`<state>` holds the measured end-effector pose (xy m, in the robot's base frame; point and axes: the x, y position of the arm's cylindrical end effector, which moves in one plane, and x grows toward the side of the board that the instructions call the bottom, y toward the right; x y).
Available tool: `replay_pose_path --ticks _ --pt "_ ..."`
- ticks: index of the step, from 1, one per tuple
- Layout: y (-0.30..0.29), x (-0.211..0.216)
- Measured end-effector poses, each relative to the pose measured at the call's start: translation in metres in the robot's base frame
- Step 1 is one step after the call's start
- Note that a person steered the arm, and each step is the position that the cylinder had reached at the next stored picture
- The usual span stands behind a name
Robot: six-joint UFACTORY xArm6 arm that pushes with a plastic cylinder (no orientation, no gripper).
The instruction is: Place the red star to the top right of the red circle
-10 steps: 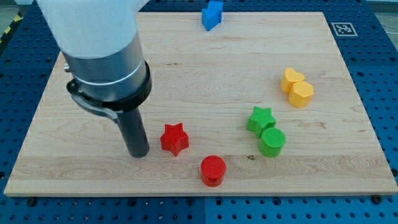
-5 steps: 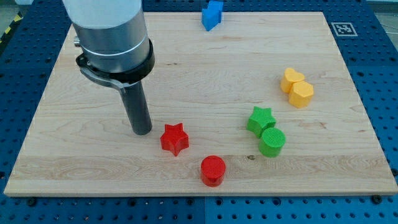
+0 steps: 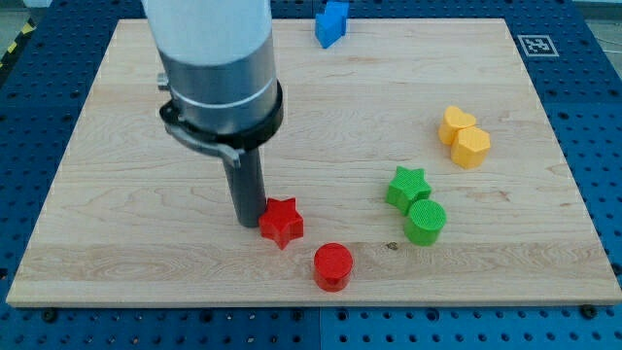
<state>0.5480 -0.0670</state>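
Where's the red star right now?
Lower middle of the camera view: the red star sits up-left of the red circle, with my tip against its left side.

This looks like a robotics laboratory. A pale wooden board (image 3: 311,87) lies on a blue metal table (image 3: 603,117) with a regular grid of holes, as used for mounting equipment. A square black-and-white marker (image 3: 535,45) sits at the board's top right corner, and yellow-black hazard tape (image 3: 17,41) shows at the view's top left.
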Motion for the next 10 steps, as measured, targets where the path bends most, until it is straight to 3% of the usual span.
replay_pose_path --ticks 2,3,5,7,10 --pt "0.001 0.046" --pt "0.001 0.047" --pt "-0.016 0.009" --pt "-0.012 0.005" --pt "0.056 0.002"
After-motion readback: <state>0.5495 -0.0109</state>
